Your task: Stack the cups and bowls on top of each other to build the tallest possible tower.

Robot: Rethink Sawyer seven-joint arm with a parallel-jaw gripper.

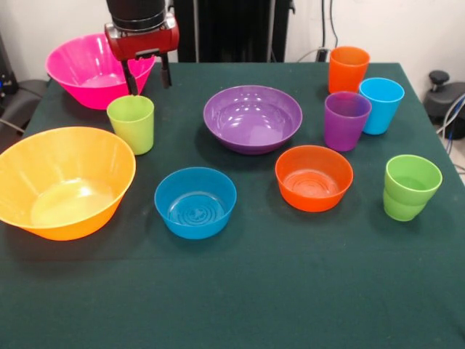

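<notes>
Lime-yellow cup [131, 123] upright near table's edge [22, 127], open end effector [147, 81] empty just above, wide purple bowl [252, 118] apart.

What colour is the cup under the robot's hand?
Lime-yellow cup, seen in the front view.

All eleven pieces stand upright on the table [240, 305], only the two green cups stacked. The pink bowl [91, 69] sits at the far left corner, the yellow-orange bowl [64, 182] at the left edge, the lime-yellow cup [131, 123] between them, the purple bowl [253, 118] mid-table, and the blue bowl [195, 202] and orange bowl [314, 177] nearer the front. By the right edge stand the orange cup [348, 69], blue cup [381, 105], purple cup [346, 120] and stacked green cups [411, 187].
</notes>
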